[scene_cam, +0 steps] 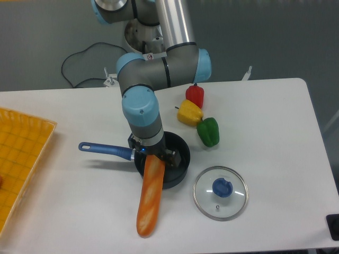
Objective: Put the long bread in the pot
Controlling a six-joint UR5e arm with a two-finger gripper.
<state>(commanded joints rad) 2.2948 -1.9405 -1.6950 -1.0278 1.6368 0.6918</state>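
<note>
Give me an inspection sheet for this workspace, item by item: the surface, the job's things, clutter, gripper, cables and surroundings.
Surface: white table, no spills seen.
Long bread: glossy orange-golden toy baguette, upper end inside the pot's opening under the gripper, lower end out over the table toward the front edge.
Pot: small round dark saucepan with a long blue handle pointing left.
Clutter: round glass lid with blue knob right of the pot; red pepper, yellow pepper and green pepper behind it; orange tray at the left edge.
Gripper: two-finger gripper at the bread's upper end; jaws hidden, state unclear.
Cables: black cable loops behind the table.
Surroundings: grey floor, arm base behind.
</note>
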